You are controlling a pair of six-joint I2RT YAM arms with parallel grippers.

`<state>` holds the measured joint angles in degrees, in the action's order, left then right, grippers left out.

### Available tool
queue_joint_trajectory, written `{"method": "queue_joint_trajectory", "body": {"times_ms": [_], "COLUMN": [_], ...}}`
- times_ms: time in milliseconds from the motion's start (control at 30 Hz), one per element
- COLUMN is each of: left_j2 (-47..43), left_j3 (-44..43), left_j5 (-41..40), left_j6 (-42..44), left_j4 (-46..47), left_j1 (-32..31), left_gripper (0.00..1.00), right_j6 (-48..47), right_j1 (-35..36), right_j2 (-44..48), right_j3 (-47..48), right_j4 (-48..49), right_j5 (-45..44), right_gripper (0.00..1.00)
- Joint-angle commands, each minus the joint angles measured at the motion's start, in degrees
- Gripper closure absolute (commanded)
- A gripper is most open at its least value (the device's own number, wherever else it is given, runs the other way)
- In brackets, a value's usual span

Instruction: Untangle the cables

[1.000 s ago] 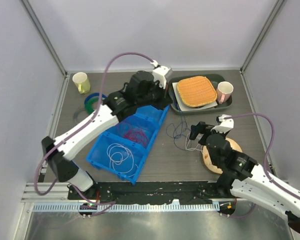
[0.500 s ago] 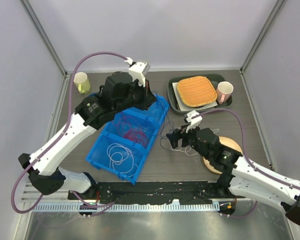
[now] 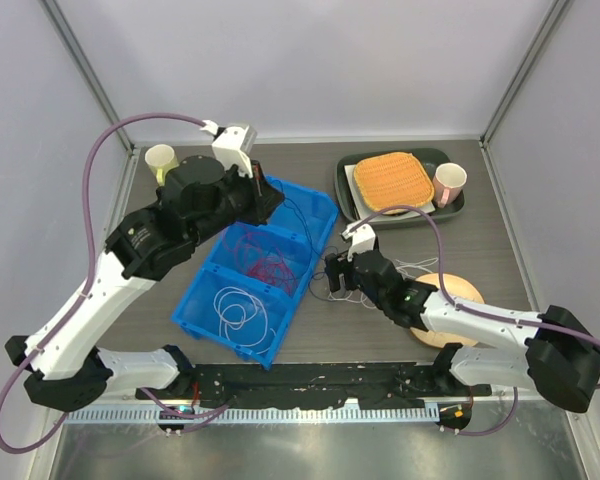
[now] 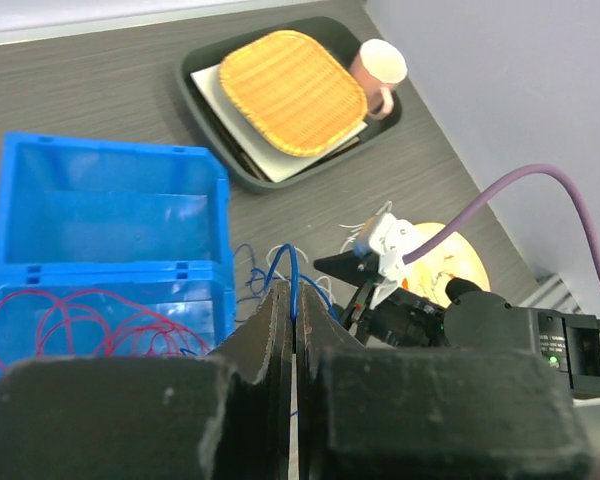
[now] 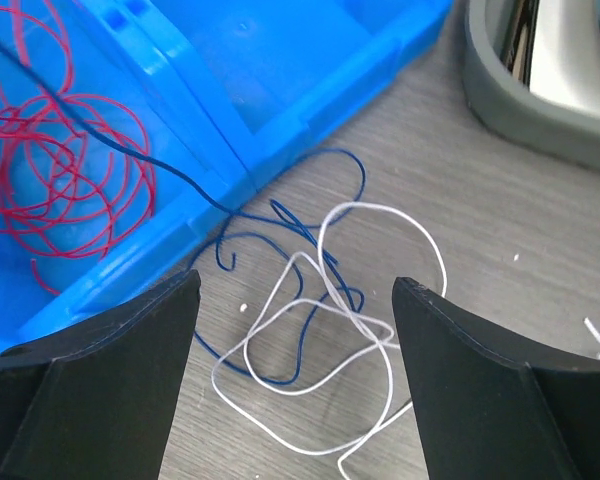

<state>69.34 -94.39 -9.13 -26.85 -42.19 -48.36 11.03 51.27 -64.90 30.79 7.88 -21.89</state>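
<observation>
Two fingers of the left claw (image 4: pixel 293 292) were pressed flat together, and I could see a blue wire (image 5: pixel 330 152) pinched at their tips, arching up just past them in the left wrist view. From above, that claw hung over the far compartment of the blue bin (image 5: pixel 310 60). From there the wire ran as a thin dark line across the bin, over its right wall and down to the table (image 5: pixel 460 200).

My right claw (image 5: pixel 295 290) stood wide open, with nothing between its fingers. It was low over the table just to the right of the bin, and its fingers framed the knot below. On the table the blue wire lay in loose curls crossed with a white wire (image 5: pixel 380 206), the two looped through each other close beside the bin wall. More white strands showed at the right edge of that view, but I could not tell whether they belonged to the same wire.

Inside the bin, a red wire (image 5: pixel 80 180) lay in a loose bundle of loops in the middle compartment, and a second white wire (image 3: pixel 235 305) was coiled in the near one.

Farther out, a tray (image 5: pixel 505 95) sat at the far right of the table with a woven mat (image 4: pixel 292 92) and a pink cup (image 4: pixel 382 65) in it. A wooden disc (image 3: pixel 460 292) lay partly under the right arm, and a yellow cup (image 3: pixel 161 160) stood at the far left.
</observation>
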Motion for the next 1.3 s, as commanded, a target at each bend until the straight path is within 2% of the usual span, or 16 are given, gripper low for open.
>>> {"method": "queue_joint_trajectory", "body": {"times_ms": [0,67,267,367,500,567,700,767,833,1000,1267], "left_j2": [-3.6,-4.2,-7.6,-9.1,-10.5,-10.7,-10.9,-11.4,-11.6,-10.3,-2.7], "left_j3": [1.9,3.1,8.6,9.6,8.9,8.4,6.1,6.2,6.1,4.6,-0.1], "left_j5": [-7.9,-8.7,-13.1,-15.5,-20.8,-24.2,-30.5,-32.3,-32.4,-33.5,-36.2], "left_j6": [-2.2,-3.0,-4.4,-4.9,-6.1,-6.8,-8.0,-7.7,-7.3,-5.2,-1.2], "left_j4": [-1.3,-1.7,0.3,0.3,-0.9,-1.7,-2.4,-0.6,0.4,3.4,10.5], "left_j1": [0.0,-0.1,-0.1,-0.1,-0.1,-0.1,-0.1,-0.1,-0.1,0.0,0.0], "left_gripper": [1.00,1.00,1.00,1.00,1.00,1.00,1.00,1.00,1.00,1.00,1.00], "right_j6": [10.7,11.1,11.2,13.4,20.2,23.1,26.6,27.6,27.4,26.2,25.9], "right_j1": [0.0,0.0,-1.3,-2.2,-3.4,-5.4,-12.7,-17.4,-19.0,-19.2,-19.2], "right_j2": [-1.4,-2.2,-9.4,-14.0,-14.6,-12.1,-5.1,-1.6,3.5,13.4,19.0], "right_j3": [-1.9,-2.7,-0.1,2.6,4.6,4.0,-0.9,-3.1,-5.8,-8.5,-10.7], "right_j4": [0.3,0.0,0.7,-1.2,-9.1,-13.3,-17.3,-18.1,-19.1,-20.2,-19.1], "right_j5": [-5.7,-8.5,-9.2,-9.7,-16.0,-18.2,-14.5,-11.6,-11.0,-7.5,-4.1], "right_gripper": [0.17,0.17,0.17,0.24,0.72,0.78,0.89,0.90,0.90,0.88,0.87]}}
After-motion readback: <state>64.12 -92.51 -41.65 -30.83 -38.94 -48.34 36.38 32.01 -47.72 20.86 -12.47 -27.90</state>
